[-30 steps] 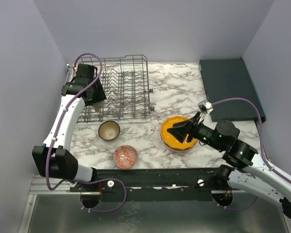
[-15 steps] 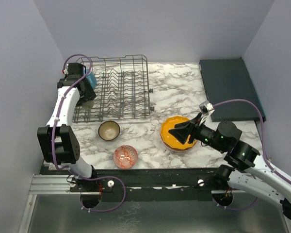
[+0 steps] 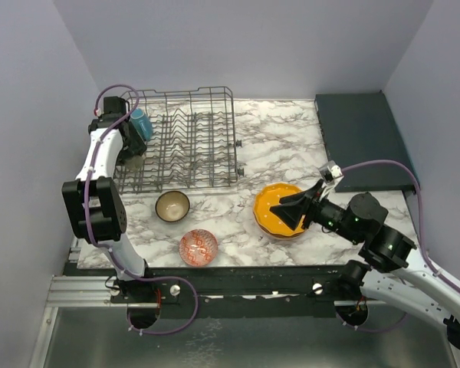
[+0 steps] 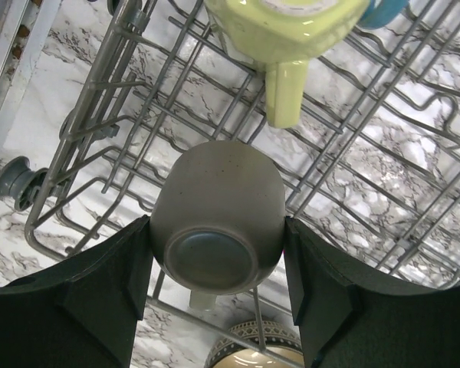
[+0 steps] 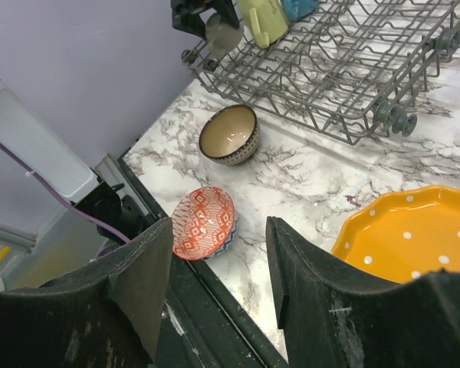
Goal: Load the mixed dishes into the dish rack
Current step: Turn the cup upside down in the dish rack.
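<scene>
Here, my left gripper (image 4: 217, 261): clamped on small grey ceramic cup (image 4: 215, 207), base towards wrist.
Placement: I should lower it straight between the grey wire dish rack (image 4: 353, 184) tines.
My right gripper (image 5: 218, 261): agape, empty.

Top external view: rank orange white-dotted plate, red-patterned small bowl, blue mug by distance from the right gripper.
1. Orange white-dotted plate, at the right gripper.
2. Red-patterned small bowl, near table edge.
3. Blue mug, grey wire dish rack, far left.

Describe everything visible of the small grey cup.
The small grey cup is plain, matte, rounded and ceramic-looking, a small handle partly visible. Its ringed base faces the left wrist camera; the mouth is hidden. The left gripper clamps its sides above the dish rack, near the yellow-green mug. Contact with the wires is unclear.
</scene>
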Robot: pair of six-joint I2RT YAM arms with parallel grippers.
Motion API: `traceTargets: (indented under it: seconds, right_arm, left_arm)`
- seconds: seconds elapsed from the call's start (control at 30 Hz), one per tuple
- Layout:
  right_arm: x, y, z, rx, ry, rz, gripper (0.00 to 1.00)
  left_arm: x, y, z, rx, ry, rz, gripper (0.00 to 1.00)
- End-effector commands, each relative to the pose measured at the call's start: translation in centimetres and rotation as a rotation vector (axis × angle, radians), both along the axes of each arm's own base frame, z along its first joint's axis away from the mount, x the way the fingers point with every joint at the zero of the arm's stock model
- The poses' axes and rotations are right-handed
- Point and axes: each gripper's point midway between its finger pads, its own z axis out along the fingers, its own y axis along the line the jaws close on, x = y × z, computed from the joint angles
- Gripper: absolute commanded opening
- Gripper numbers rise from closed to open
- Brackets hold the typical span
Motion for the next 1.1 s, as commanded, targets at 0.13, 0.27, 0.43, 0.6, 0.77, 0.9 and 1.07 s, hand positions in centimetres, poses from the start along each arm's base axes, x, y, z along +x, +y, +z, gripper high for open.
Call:
traceTargets:
  seconds: [0.13, 0.27, 0.43, 0.6, 0.77, 0.9, 1.07]
  right_arm:
    - [0.0, -0.5, 0.5, -0.021, -0.015, -0.013, 0.58]
    - [-0.1, -0.6, 0.4, -0.021, -0.012, -0.012, 0.58]
    - [0.0, -0.6, 0.3, -0.026, -0.024, -0.013, 0.58]
    - [0.0, -0.7, 0.2, -0.031, -0.025, -0.017, 0.58]
    - [0.0, -0.8, -0.1, -0.035, -0.022, -0.020, 0.58]
    - [0.1, -0.7, -0.1, -0.036, -0.023, -0.020, 0.59]
    - [0.1, -0.7, -0.2, -0.040, -0.019, -0.020, 0.59]
  left_arm:
    - [2.3, 1.3, -1.1, -0.014, -0.005, 0.017, 0.00]
    - [2.5, 2.2, -2.0, -0.009, 0.016, 0.031, 0.00]
    - [2.5, 3.1, -3.4, -0.022, 0.048, 0.050, 0.00]
    - [2.3, 3.0, -5.2, -0.045, 0.085, 0.058, 0.00]
    - [2.2, 3.1, -6.4, -0.057, 0.113, 0.071, 0.00]
    - [2.0, 3.4, -7.1, -0.055, 0.130, 0.077, 0.00]
    - [1.9, 4.1, -7.5, -0.056, 0.138, 0.089, 0.03]
